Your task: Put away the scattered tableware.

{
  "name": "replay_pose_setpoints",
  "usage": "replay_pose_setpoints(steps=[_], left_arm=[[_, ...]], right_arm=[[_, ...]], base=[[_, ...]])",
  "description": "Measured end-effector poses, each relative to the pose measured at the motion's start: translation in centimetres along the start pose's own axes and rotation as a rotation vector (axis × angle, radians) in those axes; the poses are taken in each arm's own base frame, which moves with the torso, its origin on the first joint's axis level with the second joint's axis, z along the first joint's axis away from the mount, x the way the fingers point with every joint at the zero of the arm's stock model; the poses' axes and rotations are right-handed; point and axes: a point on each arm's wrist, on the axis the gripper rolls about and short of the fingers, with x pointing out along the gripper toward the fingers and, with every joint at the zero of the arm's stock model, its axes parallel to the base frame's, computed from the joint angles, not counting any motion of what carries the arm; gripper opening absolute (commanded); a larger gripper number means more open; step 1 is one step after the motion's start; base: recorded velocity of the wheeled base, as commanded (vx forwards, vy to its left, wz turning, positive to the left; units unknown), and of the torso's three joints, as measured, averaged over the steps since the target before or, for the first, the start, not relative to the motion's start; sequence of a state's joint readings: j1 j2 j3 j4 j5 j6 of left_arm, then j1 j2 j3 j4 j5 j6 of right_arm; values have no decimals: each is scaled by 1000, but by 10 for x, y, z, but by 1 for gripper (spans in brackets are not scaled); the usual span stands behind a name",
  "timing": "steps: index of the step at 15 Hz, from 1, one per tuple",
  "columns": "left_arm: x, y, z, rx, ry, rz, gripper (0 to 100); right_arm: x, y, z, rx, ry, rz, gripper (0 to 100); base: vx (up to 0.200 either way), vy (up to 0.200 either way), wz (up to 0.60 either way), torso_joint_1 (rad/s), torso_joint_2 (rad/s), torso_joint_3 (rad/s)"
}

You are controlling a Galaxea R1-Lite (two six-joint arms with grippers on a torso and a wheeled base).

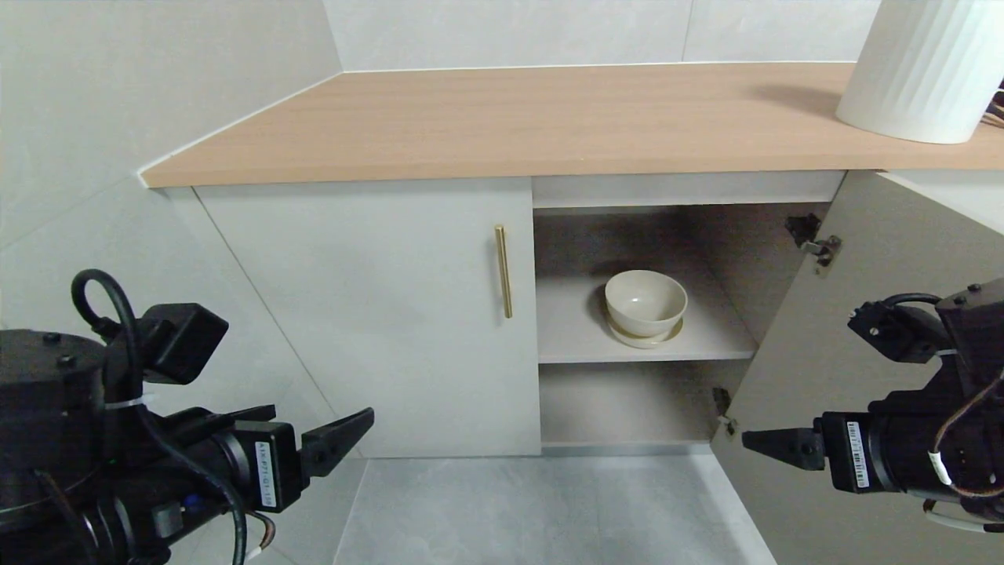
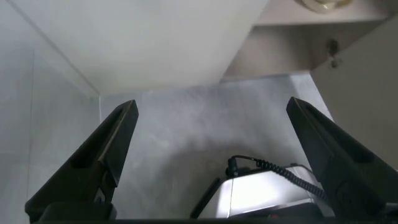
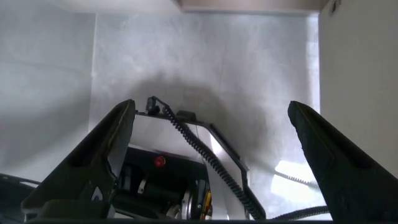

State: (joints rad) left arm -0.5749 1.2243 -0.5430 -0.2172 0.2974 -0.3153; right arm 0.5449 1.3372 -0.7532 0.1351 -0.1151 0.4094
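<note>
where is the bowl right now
In the head view the bowl sits on a small plate on the upper shelf inside the open cabinet, right of the gold door handle.

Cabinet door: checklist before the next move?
1. Bowl stacked on plate on the middle shelf: ok.
2. Bowl set back from the shelf's front edge: ok.
3. Left pincer open, empty: ok.
4. Right pincer open, empty: ok.
5. Right door shut: not ok, stands open.
6. Countertop free of tableware: cannot tell; a ribbed white vessel stands at its right end.
</note>
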Motion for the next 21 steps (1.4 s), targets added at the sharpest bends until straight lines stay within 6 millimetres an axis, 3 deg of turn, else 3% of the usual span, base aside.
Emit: replay_pose_setpoints(steps=[7, 16, 21], left_arm=[[0, 0, 0, 0, -1, -1, 100], [0, 1, -2, 3, 6, 2, 100], [-1, 1, -2, 4, 3, 4, 100]], right_arm=[[-1, -1, -1, -8, 0, -2, 100], [-4, -2, -2, -8, -7, -1, 100], [-23, -8, -11, -5, 4, -9, 100]], base=[[-200, 0, 0, -2, 1, 6], [0, 0, 0, 0, 0, 0], [0, 0, 0, 0, 0, 0]])
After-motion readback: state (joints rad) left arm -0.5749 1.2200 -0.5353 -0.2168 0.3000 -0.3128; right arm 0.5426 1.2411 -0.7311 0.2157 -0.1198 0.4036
